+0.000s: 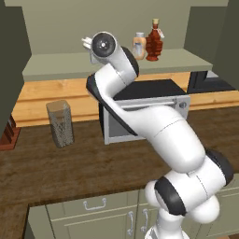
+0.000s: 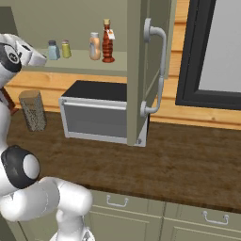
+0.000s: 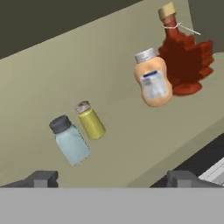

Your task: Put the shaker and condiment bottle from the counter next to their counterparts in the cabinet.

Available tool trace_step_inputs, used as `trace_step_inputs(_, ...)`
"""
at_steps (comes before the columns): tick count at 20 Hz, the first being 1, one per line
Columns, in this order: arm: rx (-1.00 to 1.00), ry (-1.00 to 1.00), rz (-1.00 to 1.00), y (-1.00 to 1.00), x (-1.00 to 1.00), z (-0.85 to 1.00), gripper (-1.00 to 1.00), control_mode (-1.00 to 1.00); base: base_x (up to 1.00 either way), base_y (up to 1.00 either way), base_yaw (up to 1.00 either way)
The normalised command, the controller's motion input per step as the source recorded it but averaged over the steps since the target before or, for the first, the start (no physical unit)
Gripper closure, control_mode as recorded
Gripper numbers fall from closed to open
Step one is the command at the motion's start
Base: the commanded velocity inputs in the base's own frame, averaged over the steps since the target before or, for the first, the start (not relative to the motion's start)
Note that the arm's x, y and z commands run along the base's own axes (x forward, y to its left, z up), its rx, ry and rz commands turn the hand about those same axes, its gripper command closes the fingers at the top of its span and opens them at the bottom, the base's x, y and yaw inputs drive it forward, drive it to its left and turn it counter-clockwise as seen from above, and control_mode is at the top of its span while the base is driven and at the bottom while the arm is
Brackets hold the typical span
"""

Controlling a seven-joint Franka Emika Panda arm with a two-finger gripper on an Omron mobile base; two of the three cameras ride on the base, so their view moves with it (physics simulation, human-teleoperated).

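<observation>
The pale blue shaker (image 3: 70,140) stands on the cabinet shelf (image 3: 131,144), close beside the yellow-green shaker (image 3: 90,121). Farther along the shelf the dark red condiment bottle (image 3: 181,57) stands right behind the orange and white bottle (image 3: 153,81). My gripper (image 3: 113,178) is open and empty, held back from the shelf's front edge with the blue shaker just ahead of its left finger. From the right base view the same row shows: blue shaker (image 2: 53,50), yellow-green shaker (image 2: 66,49), orange bottle (image 2: 95,46), red bottle (image 2: 108,42).
A tall speckled glass jar (image 2: 33,110) and a grey box appliance (image 2: 94,113) stand on the brown counter (image 2: 188,160) under the shelf. The cabinet door (image 2: 141,70) with its curved handle hangs open to the right of the shelf. Grey-green drawers (image 1: 93,210) run below.
</observation>
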Motion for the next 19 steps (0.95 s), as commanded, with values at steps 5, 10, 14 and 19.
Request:
trace_step_inputs(5,0.21,0.20,-0.19,-0.30,-0.92,0.00,-1.00,-1.00,0.00,0.00,0.00)
trace_step_inputs(10,0.19,0.08,-0.15,-0.27,-1.00,0.00,-1.00,-1.00,0.00,0.00,0.00)
trace_step_inputs(14,0.18,0.00,-0.11,-0.36,-1.00,-0.01,-1.00,-1.00,0.00,0.00,0.00)
trace_step_inputs(19,0.19,0.00,-0.09,-0.46,-1.00,-0.05,-1.00,-1.00,0.00,0.00,0.00)
